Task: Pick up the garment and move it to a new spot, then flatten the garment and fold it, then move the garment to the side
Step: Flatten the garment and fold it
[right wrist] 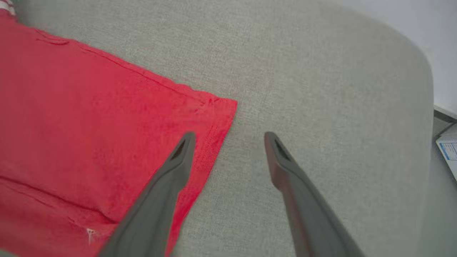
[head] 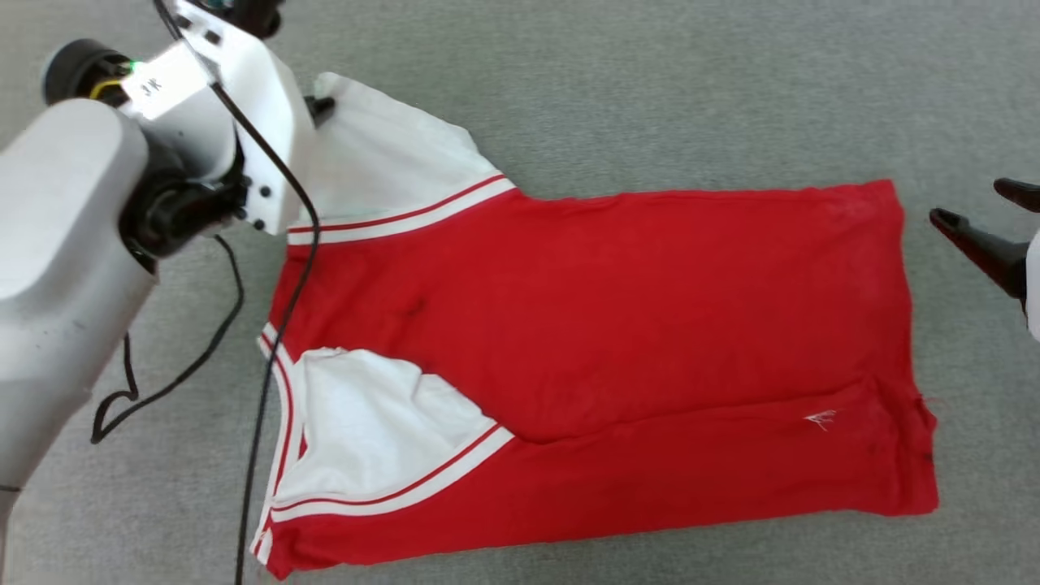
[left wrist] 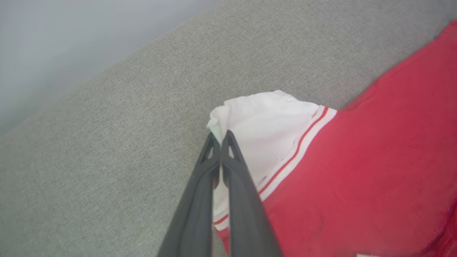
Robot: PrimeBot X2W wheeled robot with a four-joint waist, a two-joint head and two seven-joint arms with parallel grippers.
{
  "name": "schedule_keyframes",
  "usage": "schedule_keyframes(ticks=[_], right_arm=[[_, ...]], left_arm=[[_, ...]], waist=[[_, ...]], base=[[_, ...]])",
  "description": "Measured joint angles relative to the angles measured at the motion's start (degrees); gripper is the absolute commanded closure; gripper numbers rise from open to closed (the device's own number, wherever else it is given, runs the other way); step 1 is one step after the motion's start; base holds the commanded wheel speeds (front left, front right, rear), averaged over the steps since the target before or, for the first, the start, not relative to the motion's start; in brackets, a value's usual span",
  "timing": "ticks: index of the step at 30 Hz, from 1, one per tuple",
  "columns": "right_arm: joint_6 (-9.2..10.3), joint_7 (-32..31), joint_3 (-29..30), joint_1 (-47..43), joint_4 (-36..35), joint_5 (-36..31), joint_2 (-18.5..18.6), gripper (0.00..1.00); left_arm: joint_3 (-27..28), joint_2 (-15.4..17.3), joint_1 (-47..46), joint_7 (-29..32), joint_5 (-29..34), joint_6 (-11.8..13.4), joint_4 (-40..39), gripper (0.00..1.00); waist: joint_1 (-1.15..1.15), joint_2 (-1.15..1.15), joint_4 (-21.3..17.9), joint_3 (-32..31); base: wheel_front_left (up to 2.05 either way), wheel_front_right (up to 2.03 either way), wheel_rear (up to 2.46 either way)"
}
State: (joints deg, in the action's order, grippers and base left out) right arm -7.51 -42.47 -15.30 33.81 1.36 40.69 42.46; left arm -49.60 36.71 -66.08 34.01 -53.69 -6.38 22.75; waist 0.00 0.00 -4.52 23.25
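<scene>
Left tool (left wrist: 219, 137) pinches shut on the far white sleeve (left wrist: 266, 121) of the red shirt (head: 617, 309), which lies part-folded on the grey desk (head: 650, 89), apparently to fold it inward. Right tool (right wrist: 228, 137) hovers wide beside the hem corner.

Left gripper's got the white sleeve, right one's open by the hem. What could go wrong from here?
The left gripper grips only the tip of the white sleeve, so the garment may slip when pulled. The right gripper is open with one finger over the hem corner; closing might miss cloth. The black cable hanging by the collar end could snag.
</scene>
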Motion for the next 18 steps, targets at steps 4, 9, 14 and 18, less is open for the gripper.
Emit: schedule_keyframes(ticks=[4,9,14,18], right_arm=[[0.0,-5.9,-3.86,4.93,4.24,1.11,0.67,0.0],[0.0,-8.25,-7.72,10.11,10.66,0.81,-1.35,0.0],[0.0,-6.19,-10.53,13.02,17.4,0.23,-3.2,0.0],[0.01,-3.38,-12.63,13.22,21.21,0.79,-3.43,0.0]], left_arm=[[-0.07,-0.57,0.41,-1.37,0.36,0.4,-2.61,1.0],[-0.15,-0.76,0.89,-2.53,1.11,1.01,-5.61,1.0],[-0.12,-0.69,1.04,-3.71,1.59,1.59,-7.94,1.0],[-0.1,-0.69,1.39,-4.64,1.69,1.91,-8.9,1.0]], waist=[[0.0,0.0,1.42,0.71],[0.0,0.0,2.89,2.32],[0.0,0.0,4.42,4.01],[0.0,0.0,5.53,5.19]], base=[[0.0,0.0,0.0],[0.0,0.0,0.0],[0.0,0.0,0.0],[0.0,0.0,0.0]])
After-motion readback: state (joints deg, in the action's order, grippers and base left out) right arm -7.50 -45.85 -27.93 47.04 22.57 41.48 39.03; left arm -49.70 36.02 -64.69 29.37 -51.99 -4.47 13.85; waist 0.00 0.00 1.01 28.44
